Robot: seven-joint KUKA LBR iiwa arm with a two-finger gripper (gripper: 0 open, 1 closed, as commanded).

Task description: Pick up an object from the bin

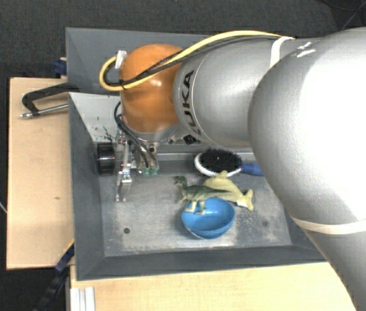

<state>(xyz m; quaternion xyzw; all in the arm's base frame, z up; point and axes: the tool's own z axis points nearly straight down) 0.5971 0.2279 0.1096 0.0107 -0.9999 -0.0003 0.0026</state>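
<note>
One round blue bowl (208, 220) against a seemingly rubbery green dinosaur (194, 189)

The bin (89, 238) floor is bare across its lower-left part in the view, from the left wall to the blue bowl (210, 220). It is bare again in the lower-right corner past the bowl. The middle is crowded: a green dinosaur (192, 188) and a yellow toy (234, 193) lie touching at the bowl's upper rim, with a black brush (217, 161) just above them. A black cylinder (105, 157) sits close to the left wall. The arm (234, 89) overhangs the upper and right sides.
</note>
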